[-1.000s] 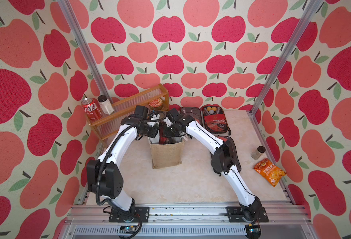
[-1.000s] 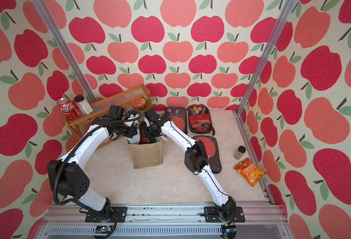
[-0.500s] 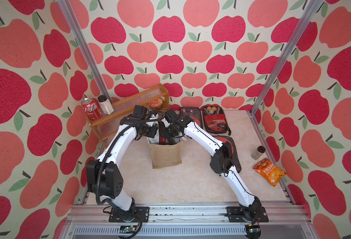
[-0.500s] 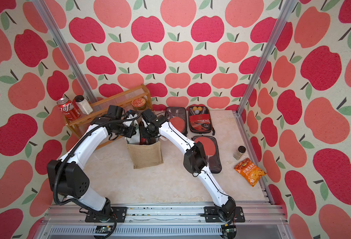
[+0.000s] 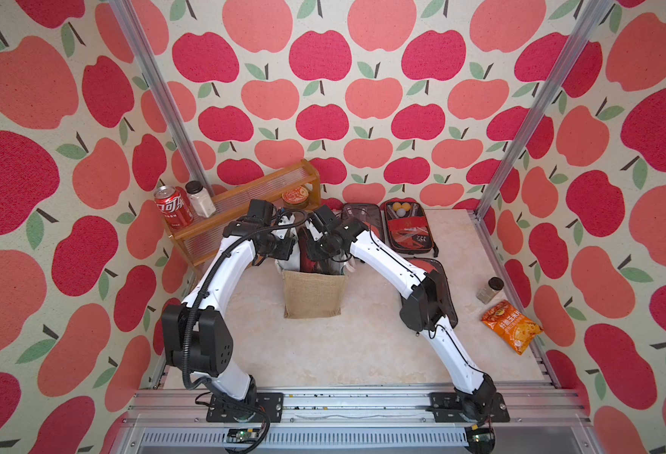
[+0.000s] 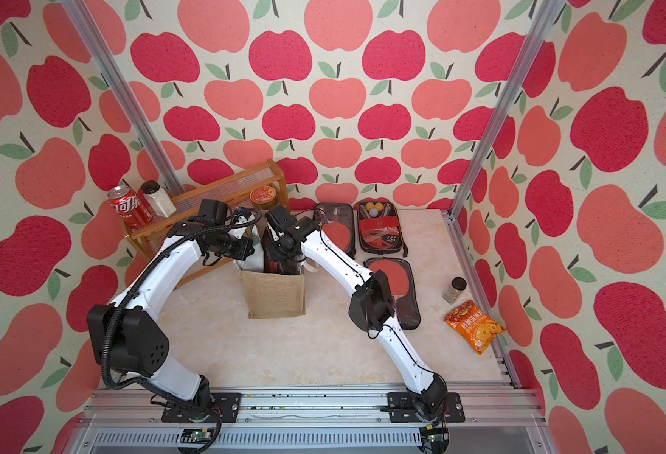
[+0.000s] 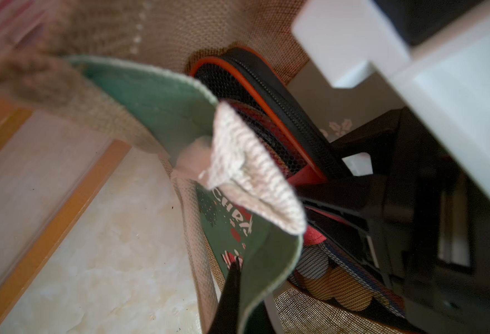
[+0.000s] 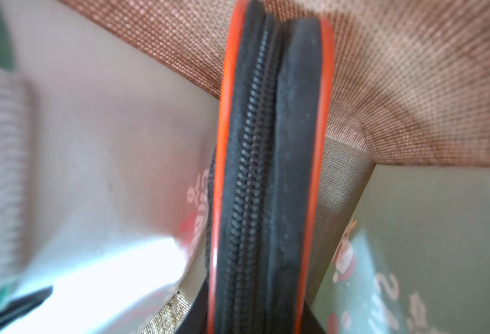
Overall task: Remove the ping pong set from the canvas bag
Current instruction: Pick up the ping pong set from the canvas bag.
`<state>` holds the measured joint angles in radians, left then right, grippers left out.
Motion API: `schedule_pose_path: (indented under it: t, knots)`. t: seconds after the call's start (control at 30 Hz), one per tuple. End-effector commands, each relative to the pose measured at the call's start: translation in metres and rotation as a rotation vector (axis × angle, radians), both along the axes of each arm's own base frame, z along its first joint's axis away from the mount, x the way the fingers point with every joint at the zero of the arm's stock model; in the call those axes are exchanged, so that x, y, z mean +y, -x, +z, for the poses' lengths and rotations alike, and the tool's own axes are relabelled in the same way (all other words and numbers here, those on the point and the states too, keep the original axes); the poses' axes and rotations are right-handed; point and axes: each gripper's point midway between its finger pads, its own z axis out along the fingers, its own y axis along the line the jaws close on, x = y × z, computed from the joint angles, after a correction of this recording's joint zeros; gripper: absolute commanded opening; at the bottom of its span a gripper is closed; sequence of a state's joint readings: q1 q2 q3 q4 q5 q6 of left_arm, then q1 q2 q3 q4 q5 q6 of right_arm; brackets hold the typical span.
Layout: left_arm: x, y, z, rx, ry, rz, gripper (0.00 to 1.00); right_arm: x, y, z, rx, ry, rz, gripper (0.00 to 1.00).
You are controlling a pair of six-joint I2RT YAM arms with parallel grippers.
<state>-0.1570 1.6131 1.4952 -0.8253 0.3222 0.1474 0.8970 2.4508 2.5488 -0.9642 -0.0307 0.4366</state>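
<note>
Left gripper pinched shut on bag rim to hold it; right gripper clamped on zipped case for lifting.

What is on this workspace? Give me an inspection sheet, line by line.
Surface: beige marbled tabletop.
Job's things: canvas bag upright mid-table; zipped case, black with orange piping, standing inside it.
Clutter: open paddle case with balls; cola can and shaker on wooden shelf; spice jar; snack bag.
Grippers: left gripper shut on the bag's rim; right gripper inside the bag, closed on the zipped case.
Cables: black conduit along left arm.
Surroundings: apple-print walls.
</note>
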Motion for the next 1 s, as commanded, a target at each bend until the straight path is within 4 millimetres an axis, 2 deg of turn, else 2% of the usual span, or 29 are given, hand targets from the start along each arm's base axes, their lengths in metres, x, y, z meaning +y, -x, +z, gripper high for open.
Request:
schedule_pose_path:
  t: [0.0,0.17,0.73,0.97]
  knots:
    - [0.016,-0.006,-0.004,-0.005,-0.042,0.050,0.00,-0.005,0.013,0.077,-0.100,-0.084,0.048,0.00]
    - [0.017,-0.006,-0.004,-0.004,-0.043,0.053,0.00,-0.006,0.014,0.083,-0.108,-0.091,0.048,0.00]
    - [0.022,-0.007,0.002,-0.009,-0.017,0.070,0.00,-0.015,0.014,0.126,-0.190,-0.137,0.032,0.00]
    - [0.022,-0.007,0.001,-0.006,-0.018,0.064,0.00,-0.021,0.015,0.154,-0.255,-0.164,0.032,0.00]
